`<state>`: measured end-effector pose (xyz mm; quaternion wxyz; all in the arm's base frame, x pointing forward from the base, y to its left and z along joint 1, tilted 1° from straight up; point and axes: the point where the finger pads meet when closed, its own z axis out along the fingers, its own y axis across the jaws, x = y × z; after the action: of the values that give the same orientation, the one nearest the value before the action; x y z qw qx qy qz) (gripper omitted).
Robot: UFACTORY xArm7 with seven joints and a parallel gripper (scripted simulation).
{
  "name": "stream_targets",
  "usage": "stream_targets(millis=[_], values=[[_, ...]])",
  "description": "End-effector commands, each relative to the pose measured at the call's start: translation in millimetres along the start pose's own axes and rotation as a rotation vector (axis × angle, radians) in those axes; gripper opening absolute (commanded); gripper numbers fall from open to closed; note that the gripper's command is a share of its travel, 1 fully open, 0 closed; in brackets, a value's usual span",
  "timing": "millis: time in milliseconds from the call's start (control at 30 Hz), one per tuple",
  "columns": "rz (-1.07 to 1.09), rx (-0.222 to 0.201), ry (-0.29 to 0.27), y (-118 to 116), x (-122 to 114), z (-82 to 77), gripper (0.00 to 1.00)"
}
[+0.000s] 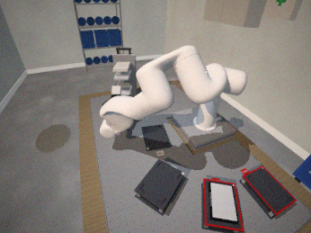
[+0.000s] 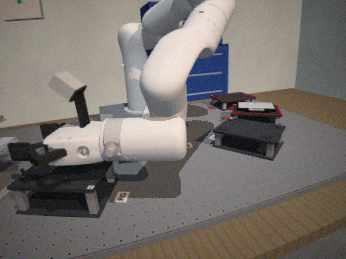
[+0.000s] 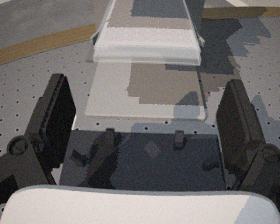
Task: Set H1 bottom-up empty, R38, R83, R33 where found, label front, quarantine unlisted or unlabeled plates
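My gripper (image 3: 146,93) is open and empty, its two dark fingers spread wide. It hangs low over a dark empty nest (image 3: 146,156), which also shows in the exterior view (image 2: 55,186) under the gripper (image 2: 25,153). Ahead in the wrist view a white plate (image 3: 148,37) sits in the plate hotel, above its light base (image 3: 146,91), apart from the fingers. The plate hotel (image 1: 123,73) is partly hidden by my arm; I cannot read its slots or any labels. One red-framed quarantine nest (image 1: 222,203) holds a white plate. The other red-framed nest (image 1: 269,190) is empty.
A dark grey nest (image 1: 161,185) sits front centre, and a black nest (image 1: 156,137) lies beside the arm's base (image 1: 204,127). A shelf with blue items (image 1: 96,23) stands at the back wall. A blue cabinet (image 2: 205,73) stands behind the arm.
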<state>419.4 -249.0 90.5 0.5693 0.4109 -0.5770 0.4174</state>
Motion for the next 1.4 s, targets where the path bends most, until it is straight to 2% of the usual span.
stream_targets(millis=[0, 933, 1367], values=[[0.004, 0.000, 0.000, -1, 1, 6.9, 1.00], [0.004, 0.000, 0.000, -1, 2, 47.0, 1.00], [0.004, 0.000, 0.000, -1, 2, 48.3, 1.00]])
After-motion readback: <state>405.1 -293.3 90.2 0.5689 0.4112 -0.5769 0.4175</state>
